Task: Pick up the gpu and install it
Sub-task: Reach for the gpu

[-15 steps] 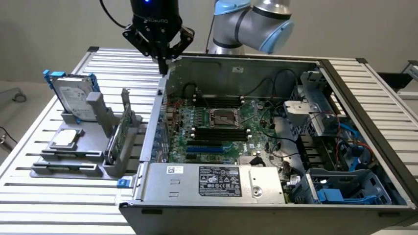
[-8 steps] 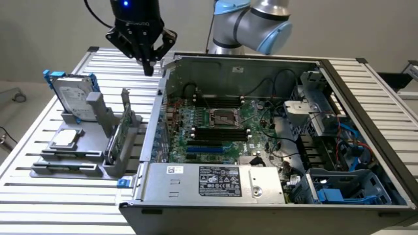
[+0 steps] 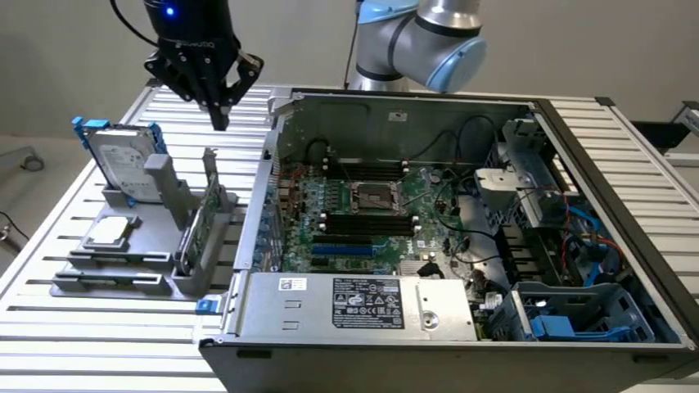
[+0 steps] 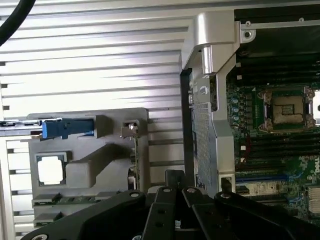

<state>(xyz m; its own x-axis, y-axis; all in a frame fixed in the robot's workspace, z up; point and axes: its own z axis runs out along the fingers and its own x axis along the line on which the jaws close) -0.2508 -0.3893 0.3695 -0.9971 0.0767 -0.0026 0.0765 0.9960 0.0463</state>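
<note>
The gripper (image 3: 222, 121) hangs in the air above the slatted bench (image 3: 65, 344), on the exterior view's left of the open computer case (image 3: 611, 164). Its black fingers are clenched together to a single point aimed straight down, and nothing is between them. It touches nothing. From the wrist view the gripper (image 4: 175, 181) shows the same, with the linkages converging and the tips pressed together over the gap between the case wall and a grey holder (image 4: 95, 170). The gpu (image 3: 196, 231) stands on its edge in that grey holder (image 3: 104, 282), well below the gripper and apart from it. Its silver end bracket rises at the far end, just beside the case's left wall. In the wrist view the gpu (image 4: 134, 160) appears edge-on as a thin strip along the side of the holder nearest the case. The same holder carries a silver hard drive in a blue frame (image 3: 120, 151) standing upright at its far left, and a square silver chip (image 3: 110, 232) lying flat nearer the front. Inside the case the motherboard (image 3: 372, 205) lies exposed, and the labelled power-supply box (image 3: 349, 304) sits along the near edge.
</note>
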